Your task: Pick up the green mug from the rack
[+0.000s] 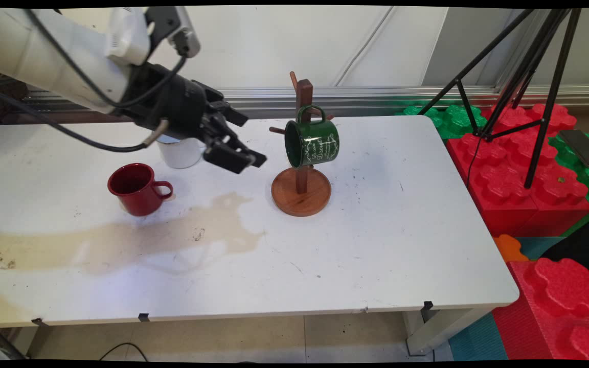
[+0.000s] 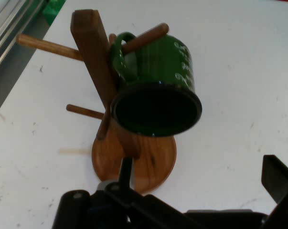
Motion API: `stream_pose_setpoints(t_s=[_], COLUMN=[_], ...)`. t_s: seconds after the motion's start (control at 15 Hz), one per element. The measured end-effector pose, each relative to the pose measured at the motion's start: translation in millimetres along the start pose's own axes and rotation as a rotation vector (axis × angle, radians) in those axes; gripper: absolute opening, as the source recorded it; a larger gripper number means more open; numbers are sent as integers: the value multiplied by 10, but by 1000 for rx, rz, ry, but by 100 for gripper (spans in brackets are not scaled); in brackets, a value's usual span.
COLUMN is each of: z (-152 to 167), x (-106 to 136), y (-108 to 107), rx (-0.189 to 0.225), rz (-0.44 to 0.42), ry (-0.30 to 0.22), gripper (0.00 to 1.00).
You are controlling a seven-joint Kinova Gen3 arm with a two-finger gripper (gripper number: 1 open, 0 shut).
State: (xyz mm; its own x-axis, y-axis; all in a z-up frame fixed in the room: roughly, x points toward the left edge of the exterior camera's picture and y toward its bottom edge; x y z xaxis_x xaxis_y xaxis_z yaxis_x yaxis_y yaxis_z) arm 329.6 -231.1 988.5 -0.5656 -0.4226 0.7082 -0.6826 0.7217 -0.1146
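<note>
Red mug below-left of claw, upright on counter, handle right. White cup just behind claw, partly hidden. Claw spread wide, holding nothing, aimed at rack. Just right of it: green mug, white script on side, hung by handle from wooden rack, mouth facing claw.

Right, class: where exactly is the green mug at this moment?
In the main view the green mug hangs by its handle on a peg of the wooden mug tree at mid-table, right of the hand and not touching it.
</note>
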Motion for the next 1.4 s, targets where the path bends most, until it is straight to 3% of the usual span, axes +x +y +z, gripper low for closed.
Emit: stream_pose_setpoints(t_s=[0.67,1.4], z=[647,1099], x=[-18,-13], y=[65,107], rx=[-15,-43], rz=[-219,-357], ry=[72,131], gripper=[100,100])
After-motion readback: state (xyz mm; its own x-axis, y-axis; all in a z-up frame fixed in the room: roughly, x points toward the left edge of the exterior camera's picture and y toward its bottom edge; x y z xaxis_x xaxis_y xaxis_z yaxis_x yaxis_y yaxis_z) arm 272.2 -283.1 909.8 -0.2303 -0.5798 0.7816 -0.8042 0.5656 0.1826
